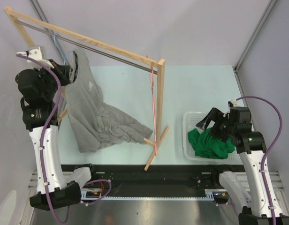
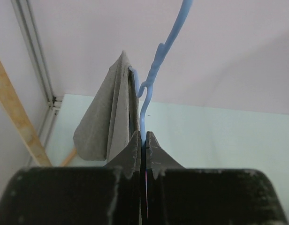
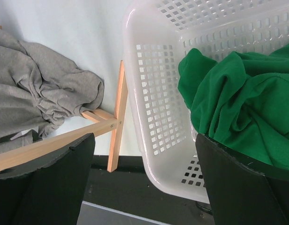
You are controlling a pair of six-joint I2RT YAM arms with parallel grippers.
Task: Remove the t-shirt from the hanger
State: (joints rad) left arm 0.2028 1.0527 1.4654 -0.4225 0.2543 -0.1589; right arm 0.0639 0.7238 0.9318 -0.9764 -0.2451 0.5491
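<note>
The left gripper (image 2: 143, 140) was pinched tight on the thin stem of the light blue plastic hanger (image 2: 154, 70), its jaws shut with only that stem between them. The grey cotton t-shirt (image 1: 95, 115) hung from the hanger at the left end of the tall wooden clothes rack (image 1: 159, 103). Its folded shoulder touched the hanger's bend, and its lower half lay crumpled on the pale green table (image 1: 196, 89), with the hem reaching almost to the rack's crossed wooden foot (image 1: 156, 147). From these angles it was hard to tell whether the hanger's hook sat over the grey metal rail (image 1: 111, 55). The left arm stood close against the rack's left post and the side wall. A broad stretch of table showed beyond the rail. The right gripper (image 3: 144, 140) was spread wide and held nothing, hovering over the near left corner of the white perforated plastic basket (image 1: 187, 123), just above the bunched green cloth (image 1: 210, 143) inside it. Only a narrow strip of table separated the basket's left rim from the rack's foot, and the basket's right side sat near the table's edge.
</note>
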